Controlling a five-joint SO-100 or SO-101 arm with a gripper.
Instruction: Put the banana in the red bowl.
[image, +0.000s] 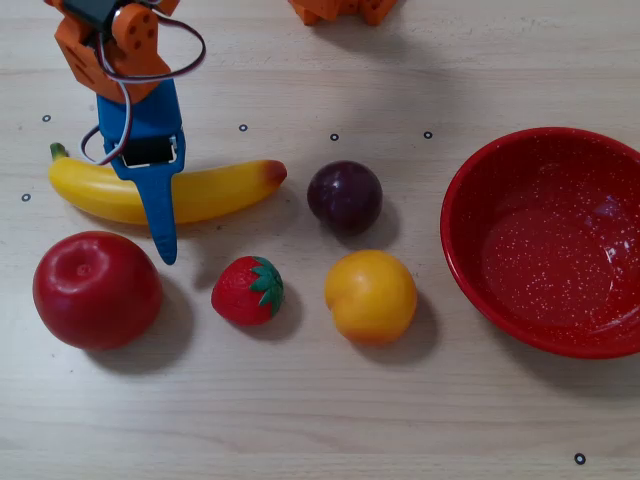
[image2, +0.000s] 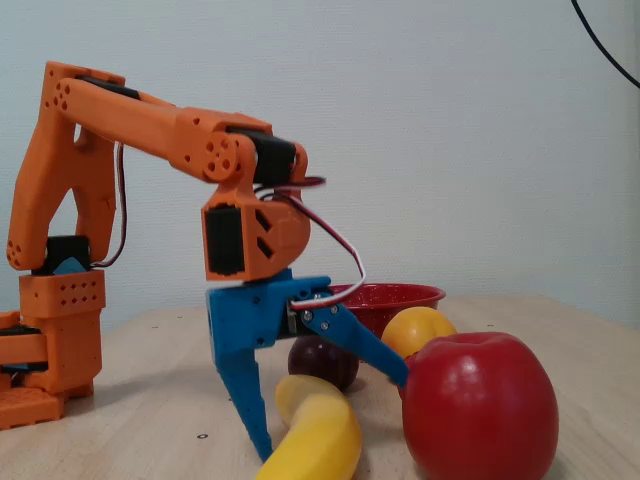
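Observation:
The yellow banana (image: 220, 190) lies flat on the wooden table at the left, green stem to the left and reddish end to the right. It also shows in the fixed view (image2: 315, 435). My blue gripper (image: 150, 210) is open and low over the banana's middle. In the fixed view the gripper (image2: 330, 415) straddles it: one finger points down on the arm's side, the other reaches out over it toward the apple. It holds nothing. The red speckled bowl (image: 545, 240) sits empty at the far right. In the fixed view only its rim (image2: 395, 293) shows behind the fruit.
A red apple (image: 97, 290) lies just below the banana, close to the outstretched finger (image: 167, 250). A strawberry (image: 248, 290), a dark plum (image: 344, 196) and an orange-yellow fruit (image: 370, 296) lie between the banana and the bowl. The arm base (image2: 50, 340) stands at the left.

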